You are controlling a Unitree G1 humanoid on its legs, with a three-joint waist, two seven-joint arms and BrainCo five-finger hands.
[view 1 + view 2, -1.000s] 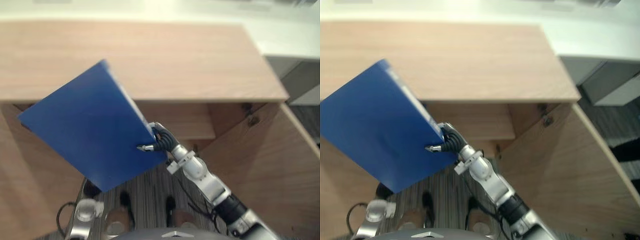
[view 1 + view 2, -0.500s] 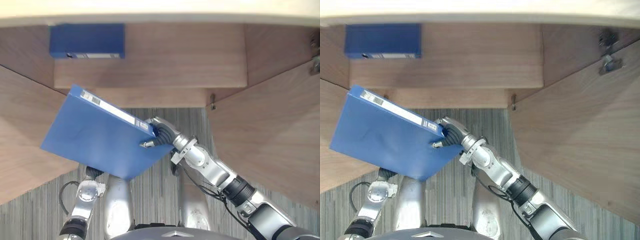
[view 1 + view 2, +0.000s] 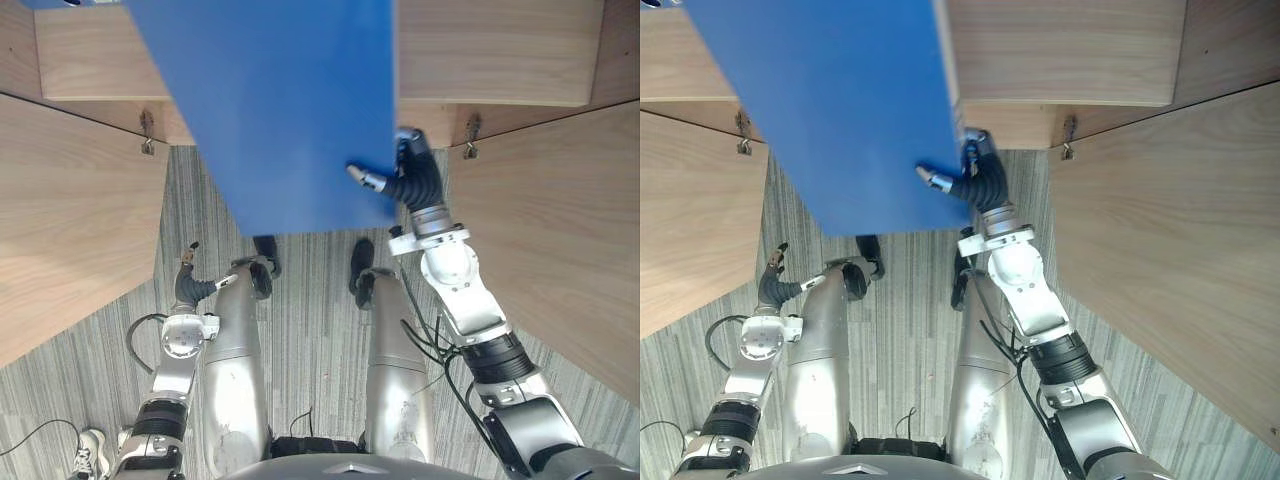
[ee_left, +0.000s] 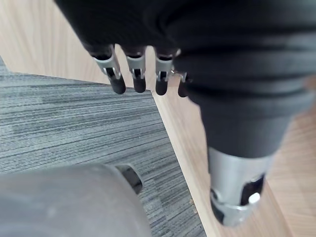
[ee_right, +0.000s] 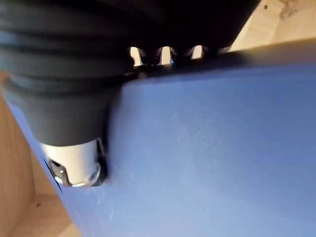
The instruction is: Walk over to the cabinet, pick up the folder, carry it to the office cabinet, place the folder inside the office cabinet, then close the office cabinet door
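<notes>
Grey carpet (image 3: 300,330), folder (image 3: 290,110) lengthwise toward cabinet (image 3: 500,50)

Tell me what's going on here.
The robot's right hand pinches a large flat blue folder by its lower corner, thumb on the face. It holds the folder up in front of the light wooden cabinet. Both cabinet doors stand open on either side. The left hand hangs open and idle low over the grey striped carpet. The folder is not yet released.
</notes>
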